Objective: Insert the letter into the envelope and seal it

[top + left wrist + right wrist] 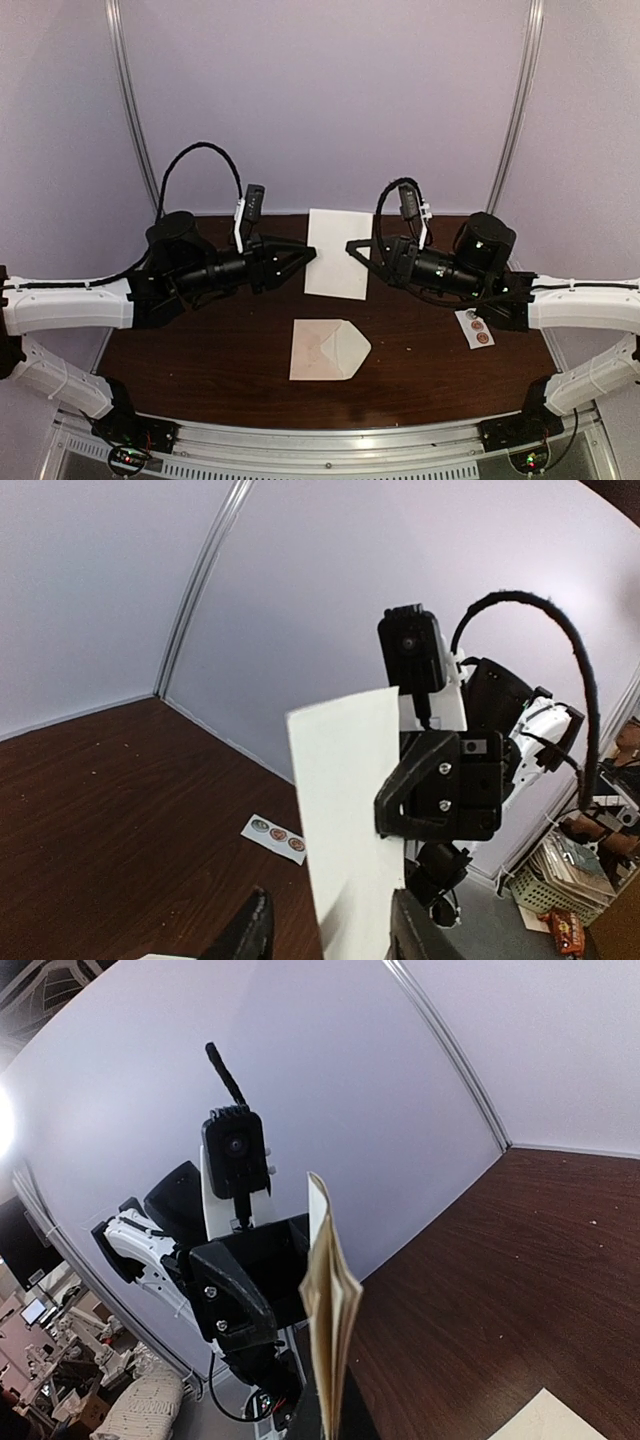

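Observation:
The letter [337, 253], a folded off-white sheet, hangs upright above the back of the table between both grippers. My right gripper [352, 247] is shut on its right edge. In the right wrist view the folded letter [330, 1300] shows edge-on, rising out of the shut right gripper [340, 1425]. My left gripper [311, 255] is at the sheet's left edge. In the left wrist view the letter [345, 810] stands between the parted jaws of the left gripper [330, 925], with a gap on the left side. The tan envelope [328, 349] lies flat below, flap open to the right.
A white sticker strip [475, 328] with round stickers lies on the dark wooden table [200, 350] at the right, also visible as the sticker strip [275, 837] in the left wrist view. Purple walls close in the back and sides. Both arms stretch inward from the table's sides.

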Motion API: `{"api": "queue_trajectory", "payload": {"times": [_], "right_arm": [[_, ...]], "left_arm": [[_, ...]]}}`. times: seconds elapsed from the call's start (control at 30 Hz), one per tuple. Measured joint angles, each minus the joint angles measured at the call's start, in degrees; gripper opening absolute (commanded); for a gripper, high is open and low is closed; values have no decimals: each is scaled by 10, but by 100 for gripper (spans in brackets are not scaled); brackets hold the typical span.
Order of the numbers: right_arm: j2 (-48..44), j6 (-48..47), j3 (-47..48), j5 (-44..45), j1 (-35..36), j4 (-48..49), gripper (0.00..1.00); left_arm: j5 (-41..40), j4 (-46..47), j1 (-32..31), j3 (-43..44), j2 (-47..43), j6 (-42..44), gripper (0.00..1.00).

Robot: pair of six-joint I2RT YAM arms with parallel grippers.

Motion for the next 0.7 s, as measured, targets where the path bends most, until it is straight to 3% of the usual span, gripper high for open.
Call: {"api": "queue_trajectory", "payload": {"times": [0.33, 0.7], "right_arm": [[-50, 35, -53, 68, -15, -103, 0], [-43, 122, -113, 109, -40, -161, 0]], "left_arm": [[-98, -124, 4, -43, -3, -29, 40], [-119, -163, 27, -117, 38, -118, 36]]}}
